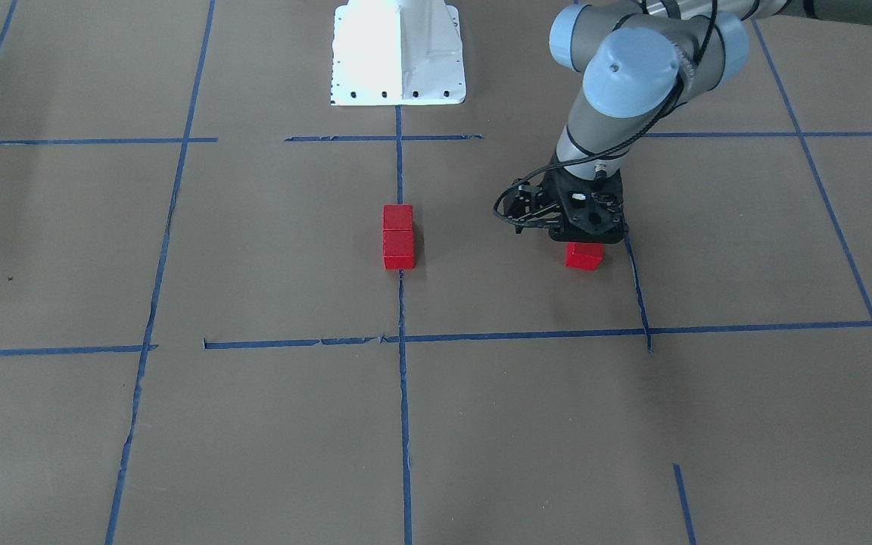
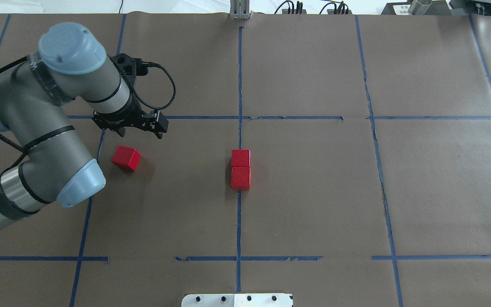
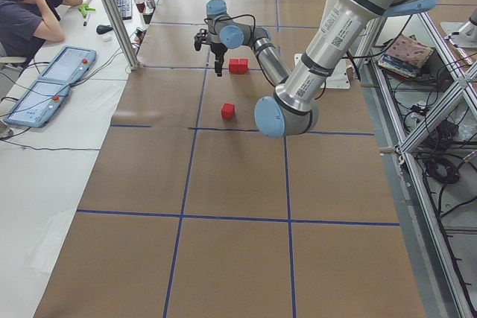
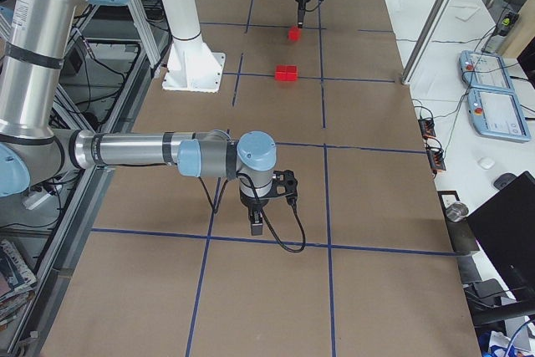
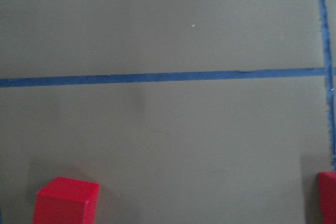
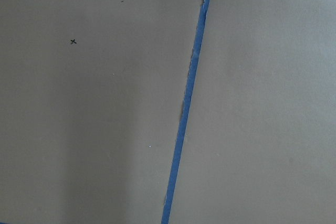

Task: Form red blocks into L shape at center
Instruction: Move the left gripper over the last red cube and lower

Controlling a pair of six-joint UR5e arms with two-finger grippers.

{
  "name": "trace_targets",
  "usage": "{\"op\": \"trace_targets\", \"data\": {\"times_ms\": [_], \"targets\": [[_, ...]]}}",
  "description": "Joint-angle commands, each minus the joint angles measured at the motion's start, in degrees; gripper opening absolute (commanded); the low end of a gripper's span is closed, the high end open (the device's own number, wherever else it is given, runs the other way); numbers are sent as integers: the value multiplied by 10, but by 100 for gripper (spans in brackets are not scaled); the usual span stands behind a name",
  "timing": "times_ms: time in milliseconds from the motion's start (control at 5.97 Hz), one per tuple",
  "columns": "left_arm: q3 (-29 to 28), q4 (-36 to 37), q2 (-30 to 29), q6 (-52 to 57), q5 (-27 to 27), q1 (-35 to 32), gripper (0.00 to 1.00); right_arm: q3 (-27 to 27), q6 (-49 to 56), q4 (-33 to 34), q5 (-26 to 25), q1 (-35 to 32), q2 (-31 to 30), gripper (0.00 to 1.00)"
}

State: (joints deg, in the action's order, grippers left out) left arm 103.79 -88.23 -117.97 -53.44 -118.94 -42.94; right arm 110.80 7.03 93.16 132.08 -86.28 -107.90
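Two red blocks (image 2: 241,157) (image 2: 241,178) touch in a short row on the vertical blue tape line (image 2: 239,221) of the center cell (image 2: 305,192); they also show in the front view (image 1: 398,218) (image 1: 399,251). The third red block (image 2: 126,158) lies rotated on the paper near the cell's left border in the top view, its right border in the front view (image 1: 584,256). My left gripper (image 2: 128,124) hovers over this block, apart from it; its fingers are hidden. The left wrist view shows the block (image 5: 67,201) low in the frame. My right gripper (image 4: 256,226) shows only in the right side view, far from the blocks.
The white robot base (image 1: 398,53) stands behind the center cell. My left arm hangs over the table's left cells in the top view. Blue tape lines (image 6: 186,108) split the brown paper. An operator (image 3: 30,5) sits at a side table with pendants (image 3: 48,87).
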Motion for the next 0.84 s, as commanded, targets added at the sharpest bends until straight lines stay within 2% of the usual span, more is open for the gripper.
{"op": "trace_targets", "data": {"times_ms": [0, 670], "targets": [[1, -56, 55, 18, 3, 4, 100, -1, -1, 0, 0, 1, 1, 100], [-48, -83, 42, 12, 39, 31, 100, -2, 0, 0, -1, 1, 1, 100]]}}
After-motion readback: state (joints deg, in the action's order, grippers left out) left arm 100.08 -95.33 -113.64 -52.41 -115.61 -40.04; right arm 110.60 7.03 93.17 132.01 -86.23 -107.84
